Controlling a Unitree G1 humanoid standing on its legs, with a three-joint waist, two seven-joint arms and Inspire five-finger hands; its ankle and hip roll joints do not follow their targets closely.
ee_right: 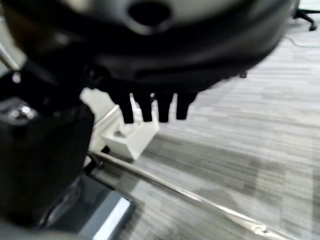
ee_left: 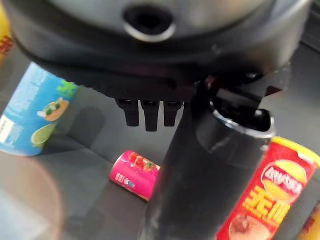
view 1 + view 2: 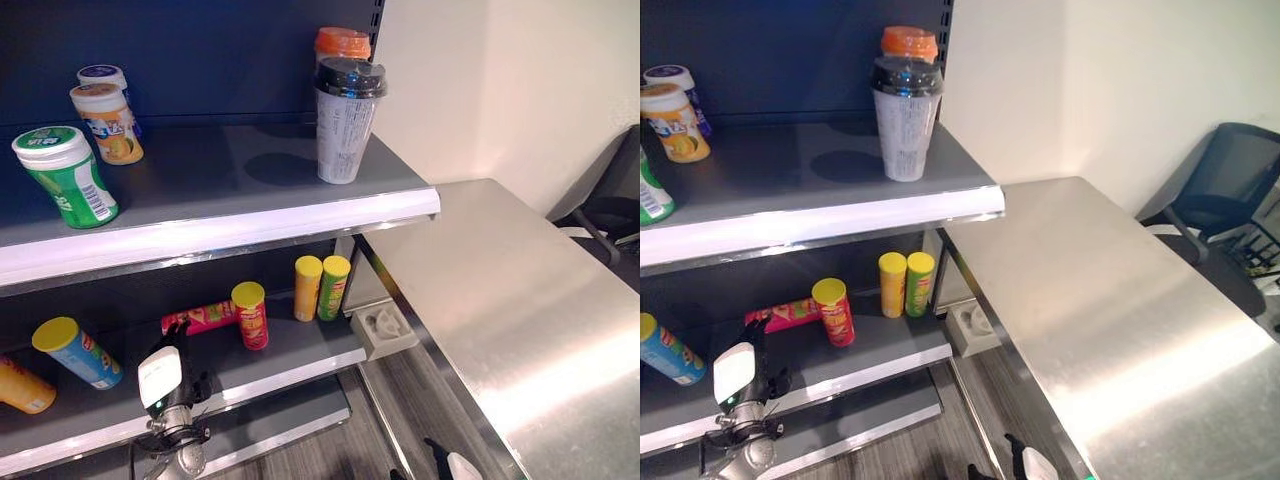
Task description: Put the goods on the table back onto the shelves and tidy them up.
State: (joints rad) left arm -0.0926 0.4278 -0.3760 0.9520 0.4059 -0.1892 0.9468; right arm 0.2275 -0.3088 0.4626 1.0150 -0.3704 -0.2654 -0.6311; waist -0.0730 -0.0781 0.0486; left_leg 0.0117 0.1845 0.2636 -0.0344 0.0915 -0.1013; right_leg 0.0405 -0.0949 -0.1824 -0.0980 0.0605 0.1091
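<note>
left wrist view: left hand fingers straight, empty, near pink can; a careless reach may topple red can.

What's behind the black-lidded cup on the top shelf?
Behind the black-lidded cup an orange lid rises above it, against the dark back panel. The cup covers whatever container that lid belongs to.

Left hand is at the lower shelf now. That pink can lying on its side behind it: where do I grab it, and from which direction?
Probably round the middle of its body, coming from the front. The pink can lies flat on the lower shelf, so its curved side faces out, and the upright red can stands close at one end. The left hand hovers just in front, fingers uncurled.
</note>
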